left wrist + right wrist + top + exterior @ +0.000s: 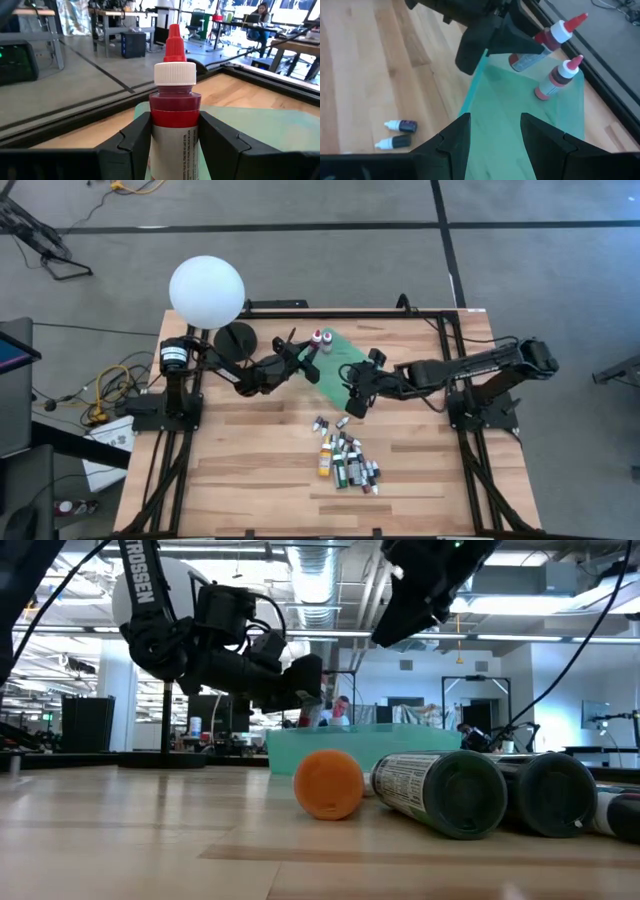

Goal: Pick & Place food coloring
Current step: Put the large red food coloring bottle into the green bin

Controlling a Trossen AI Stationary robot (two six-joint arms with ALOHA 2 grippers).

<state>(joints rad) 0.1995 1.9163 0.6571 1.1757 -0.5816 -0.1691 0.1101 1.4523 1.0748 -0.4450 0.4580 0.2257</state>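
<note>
One red bottle (554,80) stands on the green tray (340,365) at frame centre, the left gripper (175,137) clamps a second (174,107) over it, the right gripper (495,130) hangs open — most of the pile (348,460) below remains.

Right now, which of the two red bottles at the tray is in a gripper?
The tilted red bottle, clamped in the left gripper; the other red bottle stands free on the green tray.

Wooden table (240,470): green tray (345,360), food coloring bottles (345,460).

Robotics lab: exposed ceiling ducts (330,570), workbenches (115,20), seated person (260,20) at desk, open floor.
</note>
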